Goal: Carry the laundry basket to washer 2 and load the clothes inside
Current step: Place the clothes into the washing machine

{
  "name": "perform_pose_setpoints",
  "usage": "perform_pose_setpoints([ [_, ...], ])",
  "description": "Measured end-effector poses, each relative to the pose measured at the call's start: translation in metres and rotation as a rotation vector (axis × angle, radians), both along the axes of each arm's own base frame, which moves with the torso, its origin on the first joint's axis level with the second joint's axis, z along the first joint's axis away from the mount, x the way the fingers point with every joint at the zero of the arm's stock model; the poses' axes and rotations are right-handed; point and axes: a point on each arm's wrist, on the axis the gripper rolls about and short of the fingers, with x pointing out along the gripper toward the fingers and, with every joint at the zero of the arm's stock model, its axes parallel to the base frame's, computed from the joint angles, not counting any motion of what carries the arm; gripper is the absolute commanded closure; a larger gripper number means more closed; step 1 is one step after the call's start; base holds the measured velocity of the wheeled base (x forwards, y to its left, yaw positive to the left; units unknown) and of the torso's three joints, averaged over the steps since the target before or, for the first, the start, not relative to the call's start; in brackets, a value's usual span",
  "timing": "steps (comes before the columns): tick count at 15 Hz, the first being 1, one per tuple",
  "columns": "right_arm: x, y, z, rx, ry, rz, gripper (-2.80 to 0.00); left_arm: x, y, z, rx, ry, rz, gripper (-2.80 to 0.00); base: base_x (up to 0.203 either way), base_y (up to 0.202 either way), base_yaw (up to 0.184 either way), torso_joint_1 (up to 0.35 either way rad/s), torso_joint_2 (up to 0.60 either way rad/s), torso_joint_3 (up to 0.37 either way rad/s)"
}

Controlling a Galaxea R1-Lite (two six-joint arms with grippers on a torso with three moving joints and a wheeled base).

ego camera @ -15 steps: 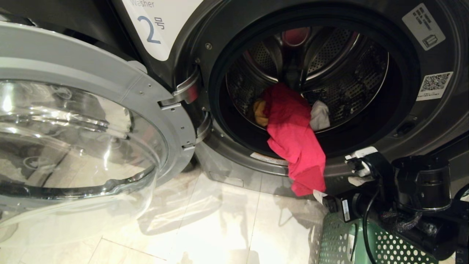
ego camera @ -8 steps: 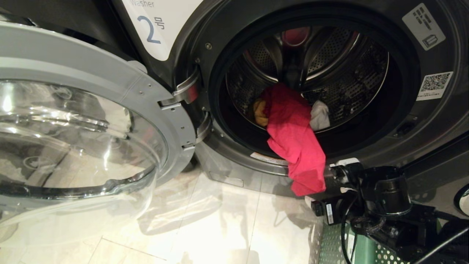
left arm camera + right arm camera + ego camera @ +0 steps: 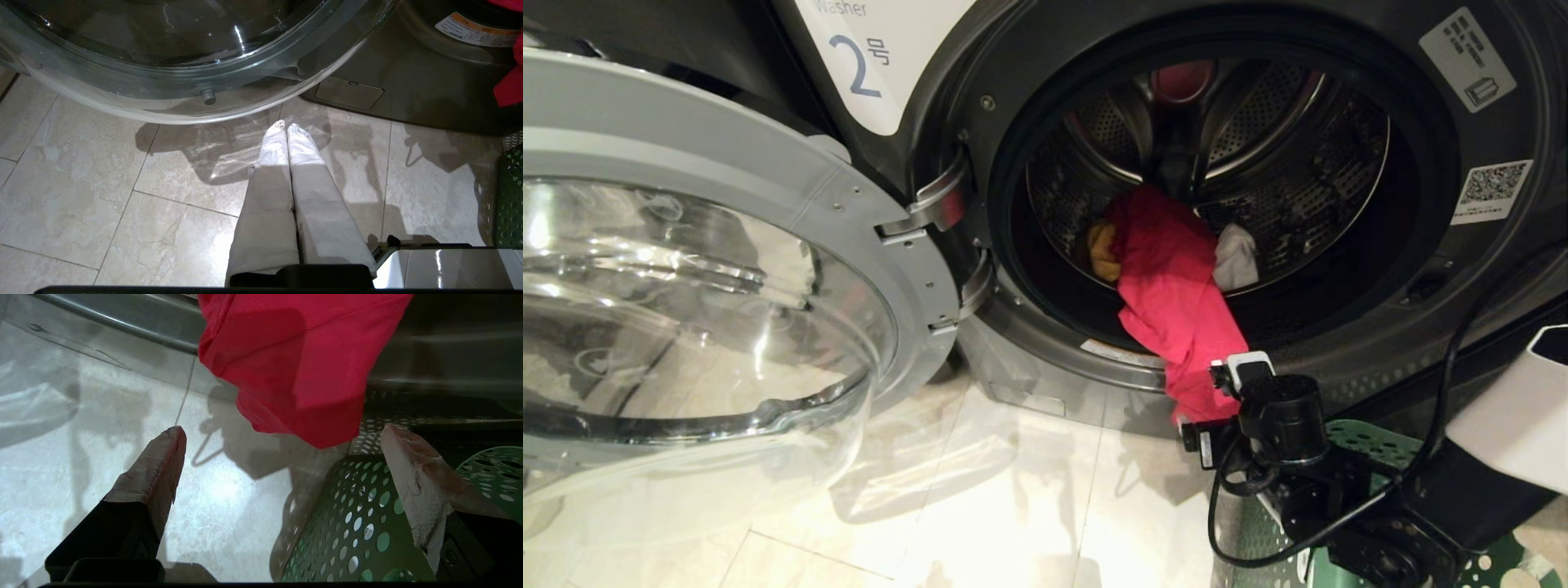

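With jaws wide apart just below the red-pink garment's (image 3: 294, 367) hanging tail, the right gripper (image 3: 282, 457) should pinch it and push it over the dark grey washer's (image 3: 1045, 343) sill; left gripper (image 3: 286, 130) closed, idle.

Right arm (image 3: 1347, 482): black housing w/ a round black cylindrical joint cap, small white block on top near the wrist, white label strip on the side. Thin black cable loops out from it & runs up to a glossy white shell panel (image 3: 1511, 408) at far right. Right pincer (image 3: 282, 457): two tapered fingers wrapped in off-white tape, scuffed, on black bases. Left pincer (image 3: 287, 128): same pale taped fingers, long & narrow, black mount behind, glossy white casing beside it.
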Motion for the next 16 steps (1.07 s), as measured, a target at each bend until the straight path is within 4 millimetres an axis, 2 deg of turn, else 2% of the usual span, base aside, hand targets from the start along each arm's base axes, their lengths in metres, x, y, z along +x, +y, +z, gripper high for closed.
perform_pose_setpoints([
  [8, 0.044, 0.009, -0.009, -0.011, -0.096, -0.048, -2.80, 0.000, 0.000, 0.000, 0.000, 0.000, 0.000, 0.00, 0.000, 0.000, 0.000, 0.000, 0.00, 0.000],
  [9, 0.049, 0.008, -0.010, -0.026, -0.098, -0.053, 0.00, 0.000, 0.000, 0.000, 0.000, 0.000, 0.000, 0.00, 0.000, 0.000, 0.000, 0.000, 0.00, 0.000],
  [16, 0.061, -0.002, -0.016, -0.042, -0.095, -0.086, 0.00, 0.000, 0.000, 0.000, 0.000, 0.000, 0.000, 0.00, 0.000, 0.000, 0.000, 0.000, 0.00, 0.000],
])
